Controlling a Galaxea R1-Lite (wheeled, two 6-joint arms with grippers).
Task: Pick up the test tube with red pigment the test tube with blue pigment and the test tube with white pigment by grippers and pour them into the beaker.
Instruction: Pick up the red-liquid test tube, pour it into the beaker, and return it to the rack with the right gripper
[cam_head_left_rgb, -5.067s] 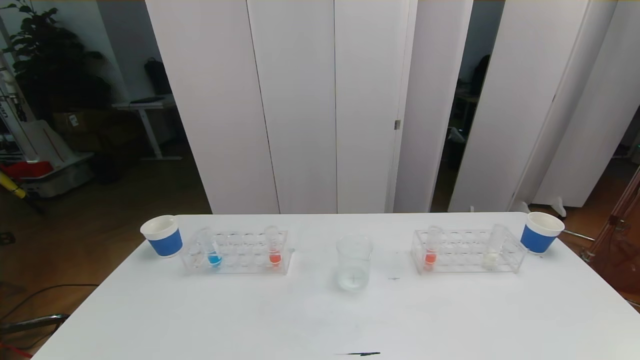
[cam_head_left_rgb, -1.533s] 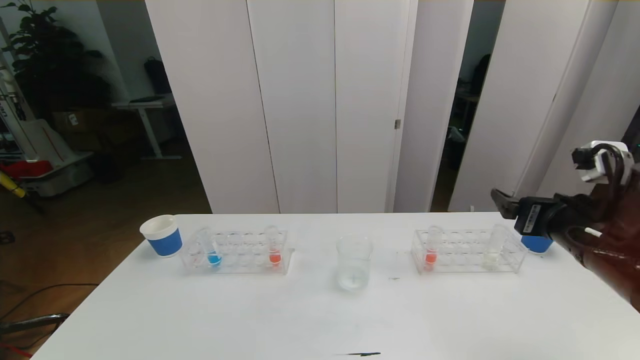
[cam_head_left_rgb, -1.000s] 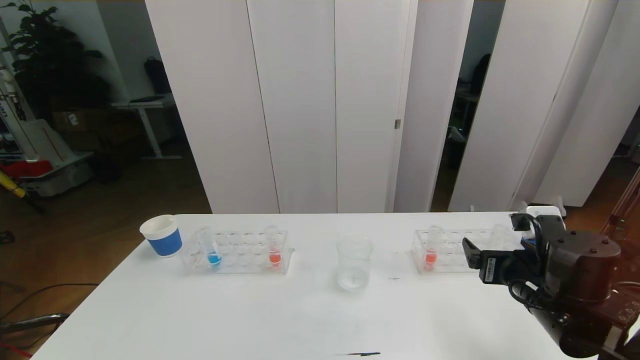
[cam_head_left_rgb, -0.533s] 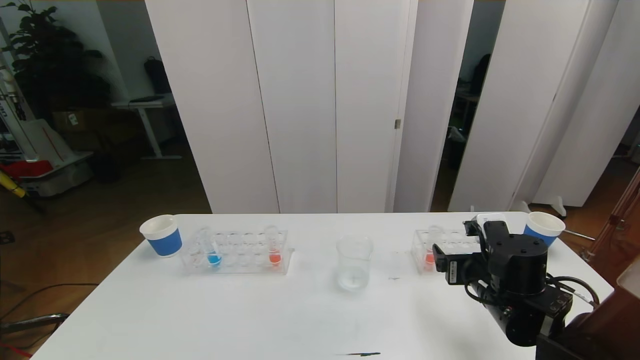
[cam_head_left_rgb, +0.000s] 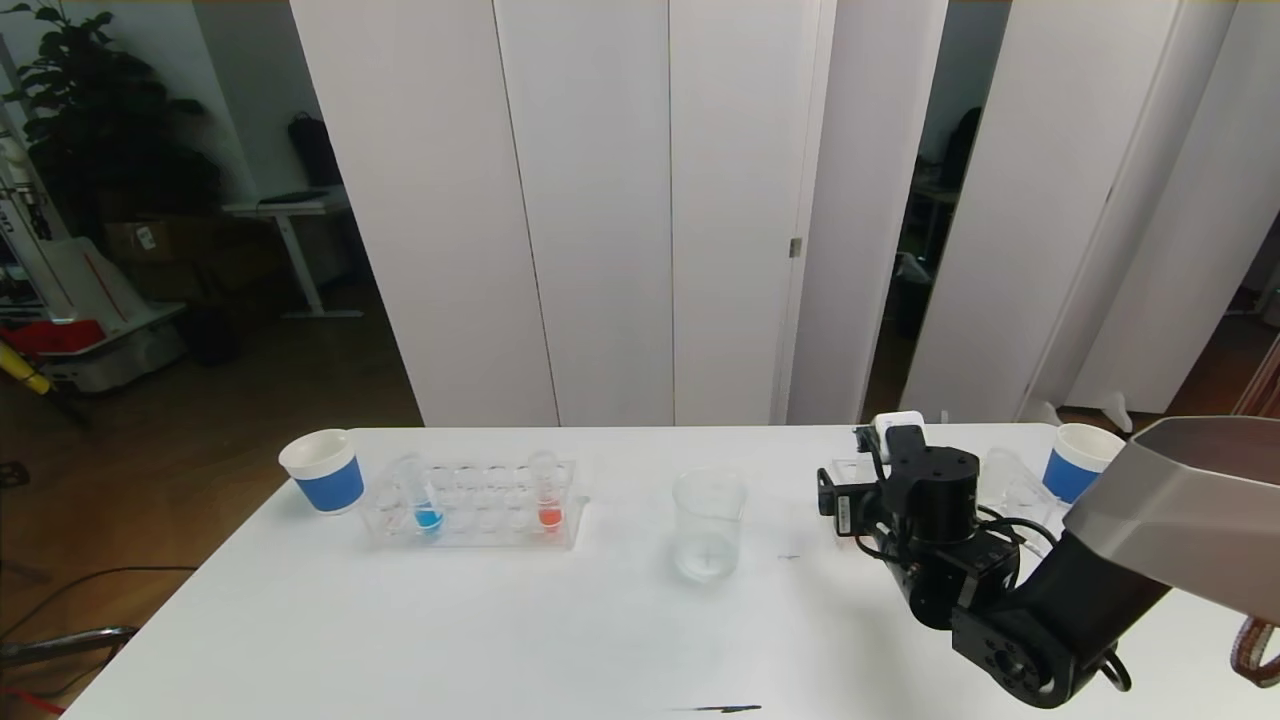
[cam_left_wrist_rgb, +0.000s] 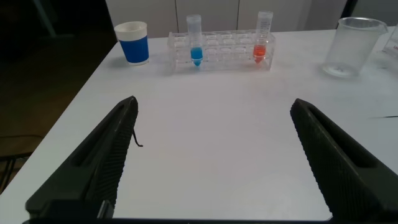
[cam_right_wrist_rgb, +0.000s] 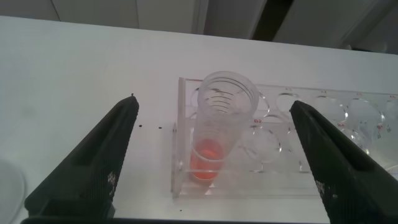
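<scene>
The red-pigment test tube (cam_right_wrist_rgb: 219, 134), seated upright in the end hole of the right-hand rack (cam_right_wrist_rgb: 298, 143) on the tabletop (cam_head_left_rgb: 600, 620), is framed by the open right pincer (cam_right_wrist_rgb: 217, 155); advancing and closing appear next, the left pincer (cam_left_wrist_rgb: 214, 155) hanging open, idle.

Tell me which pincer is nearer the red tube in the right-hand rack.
Right. The right pincer hangs open straddling the red tube in its rack; the left pincer hangs open low over the table's near left side, far away.
</scene>
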